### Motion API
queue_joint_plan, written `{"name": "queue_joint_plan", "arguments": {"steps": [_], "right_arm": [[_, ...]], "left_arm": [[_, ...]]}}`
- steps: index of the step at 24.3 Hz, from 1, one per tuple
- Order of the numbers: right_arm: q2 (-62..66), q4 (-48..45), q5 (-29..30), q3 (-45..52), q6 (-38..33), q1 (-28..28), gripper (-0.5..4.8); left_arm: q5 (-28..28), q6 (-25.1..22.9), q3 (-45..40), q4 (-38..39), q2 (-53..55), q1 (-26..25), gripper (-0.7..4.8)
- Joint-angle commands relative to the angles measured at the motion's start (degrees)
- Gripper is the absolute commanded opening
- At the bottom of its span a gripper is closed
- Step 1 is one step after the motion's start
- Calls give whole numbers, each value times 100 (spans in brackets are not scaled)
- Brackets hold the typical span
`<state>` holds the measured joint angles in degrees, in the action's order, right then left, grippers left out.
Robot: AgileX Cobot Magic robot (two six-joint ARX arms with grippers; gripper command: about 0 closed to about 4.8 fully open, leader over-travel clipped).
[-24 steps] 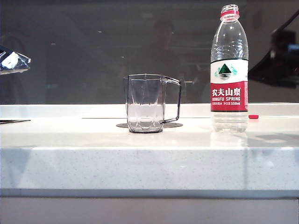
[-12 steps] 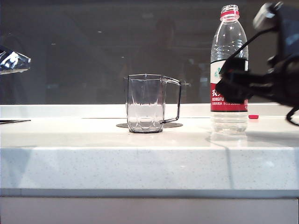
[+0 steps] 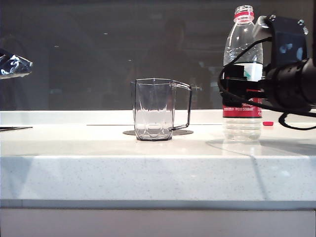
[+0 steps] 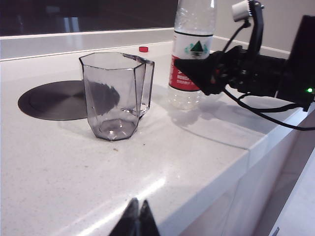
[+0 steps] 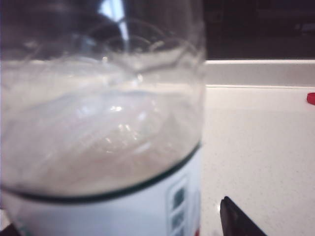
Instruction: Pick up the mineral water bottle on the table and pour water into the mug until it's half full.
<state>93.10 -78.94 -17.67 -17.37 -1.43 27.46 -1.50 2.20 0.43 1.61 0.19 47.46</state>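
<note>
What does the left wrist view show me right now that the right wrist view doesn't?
Only the left wrist view shows the mug, the dark round disc behind it, the right gripper open at the mineral water bottle's label, and the left gripper, tips together, off the table's front edge. Only the right wrist view shows the bottle's upper body close up. Both show the bottle, the red cap and the table.

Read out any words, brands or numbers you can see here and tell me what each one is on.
No text reads clearly now.
Mineral water bottle label: green mountain logo, no legible words; the right gripper at the label hides most of it in the exterior view.
Label small print in the right wrist view: blurred.
Mug: no text.
</note>
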Motion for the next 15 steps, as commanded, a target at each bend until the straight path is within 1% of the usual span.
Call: {"name": "queue_joint_plan", "arguments": {"steps": [1, 3, 10, 12, 14, 15], "right_arm": [[105, -96, 33, -151, 17, -11, 479], [208, -103, 131, -234, 15, -9, 479], [345, -111, 116, -398, -7, -9, 479], [345, -98, 103, -398, -4, -9, 447], [345, -98, 105, -398, -2, -9, 392], [345, -98, 105, -398, -2, -9, 373]], "left_arm": [[22, -9, 13, -37, 2, 11, -4], [22, -11, 13, -37, 2, 11, -4], [22, -11, 13, -37, 2, 11, -4], [22, -11, 13, -37, 2, 11, -4], [24, -11, 15, -37, 2, 11, -4], [22, -11, 13, -37, 2, 11, -4]]}}
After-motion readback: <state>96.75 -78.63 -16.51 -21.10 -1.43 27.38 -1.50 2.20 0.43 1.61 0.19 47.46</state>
